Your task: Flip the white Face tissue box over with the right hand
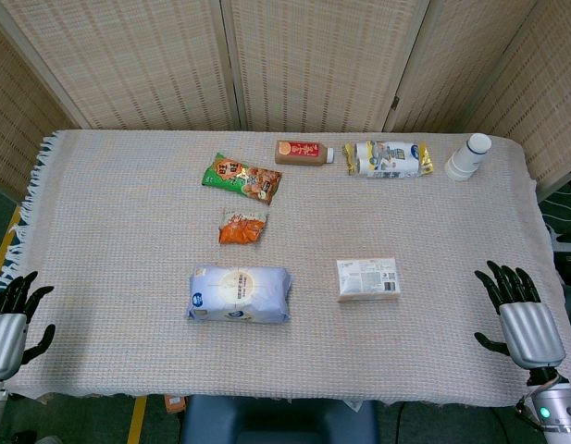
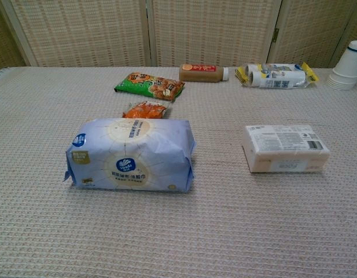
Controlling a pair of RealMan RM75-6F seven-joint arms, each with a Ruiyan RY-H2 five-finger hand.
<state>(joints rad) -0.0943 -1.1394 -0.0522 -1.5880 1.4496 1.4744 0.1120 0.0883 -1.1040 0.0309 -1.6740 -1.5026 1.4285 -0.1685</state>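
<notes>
The white tissue box [image 1: 367, 277] [image 2: 285, 147] lies flat right of the table's middle, its printed label and barcode side facing up. My right hand [image 1: 519, 313] hovers at the table's front right edge, well to the right of the box, fingers spread and holding nothing. My left hand [image 1: 9, 319] sits at the front left corner, likewise spread and empty. Neither hand shows in the chest view.
A large blue-and-white tissue pack [image 1: 240, 293] [image 2: 132, 154] lies left of the box. Behind it are an orange snack bag [image 1: 242, 227] and a green snack bag [image 1: 242, 178]. A brown bottle [image 1: 303, 152], a yellow-ended pack [image 1: 388, 158] and stacked paper cups [image 1: 468, 156] line the back.
</notes>
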